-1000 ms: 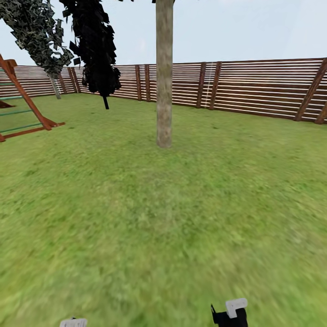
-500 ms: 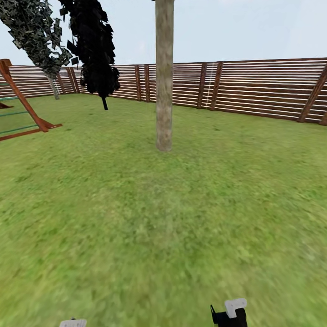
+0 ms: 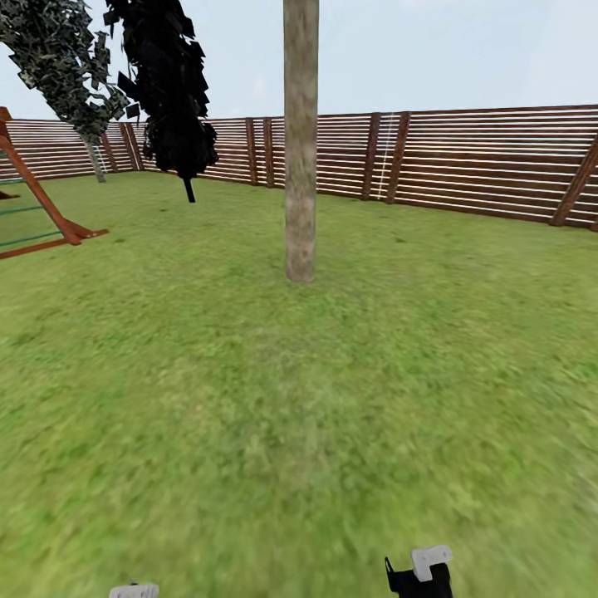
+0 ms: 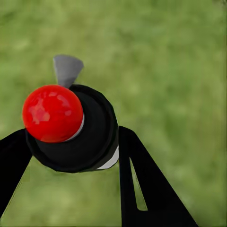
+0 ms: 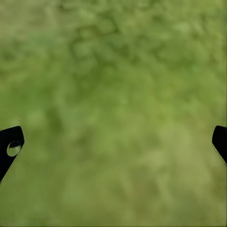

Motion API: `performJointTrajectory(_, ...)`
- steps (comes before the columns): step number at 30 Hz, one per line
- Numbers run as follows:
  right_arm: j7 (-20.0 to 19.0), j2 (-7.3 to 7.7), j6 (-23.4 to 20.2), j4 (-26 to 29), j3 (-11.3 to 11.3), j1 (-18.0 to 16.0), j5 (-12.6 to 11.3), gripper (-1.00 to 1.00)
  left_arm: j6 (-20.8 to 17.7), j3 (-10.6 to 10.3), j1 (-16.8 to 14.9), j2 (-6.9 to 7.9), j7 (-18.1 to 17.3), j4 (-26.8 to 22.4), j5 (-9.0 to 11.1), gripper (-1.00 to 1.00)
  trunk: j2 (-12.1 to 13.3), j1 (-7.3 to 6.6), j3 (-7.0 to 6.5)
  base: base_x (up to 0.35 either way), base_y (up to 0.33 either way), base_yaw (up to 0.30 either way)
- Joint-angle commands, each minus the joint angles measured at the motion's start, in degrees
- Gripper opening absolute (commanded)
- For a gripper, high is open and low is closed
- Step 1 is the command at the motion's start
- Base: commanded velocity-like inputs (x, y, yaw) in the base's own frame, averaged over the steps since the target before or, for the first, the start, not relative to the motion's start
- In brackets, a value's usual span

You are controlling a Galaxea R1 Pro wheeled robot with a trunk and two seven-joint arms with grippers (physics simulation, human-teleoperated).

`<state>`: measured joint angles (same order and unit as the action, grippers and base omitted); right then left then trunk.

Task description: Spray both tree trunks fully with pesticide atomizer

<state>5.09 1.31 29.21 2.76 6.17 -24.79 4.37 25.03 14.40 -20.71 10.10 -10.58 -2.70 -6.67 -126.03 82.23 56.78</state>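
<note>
Black plastic with a glossy red ball on top: that's the atomizer (image 4: 75, 130), wedged between the left gripper's (image 4: 71, 156) two dark fingers (image 4: 142, 184), which press it from both sides above blurred grass. A small grey nozzle tab juts from the bottle's far side. Over on the right wrist camera, the right gripper (image 5: 113, 142) is spread wide, its fingertips (image 5: 10, 146) sitting at opposite edges with nothing between them but lawn (image 5: 118, 94). From the head camera, the grey-brown trunk (image 3: 300, 141) stands straight ahead, well apart from the robot, rising bare out of the grass. Behind it runs the slatted fence (image 3: 482, 166). A dark narrow tree (image 3: 170, 91) leans off to the left, and beyond that a playhouse frame (image 3: 41, 208) shows at the edge.
</note>
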Motion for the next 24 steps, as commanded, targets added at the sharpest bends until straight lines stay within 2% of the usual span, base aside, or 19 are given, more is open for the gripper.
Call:
performJointTrajectory(1,0.5,0.01,0.1,0.0,0.3,0.0,0.5,1.00,0.2,0.5,0.0,0.01,-0.1,0.0,-0.6,-1.00,0.0,0.03,0.05,0.340,0.000,0.000)
performJointTrajectory(24,0.5,0.01,0.1,-0.1,0.3,0.0,0.5,1.00,0.2,0.5,0.0,-0.08,-0.1,0.1,-0.6,-1.00,0.0,0.03,0.05,0.340,0.000,0.000)
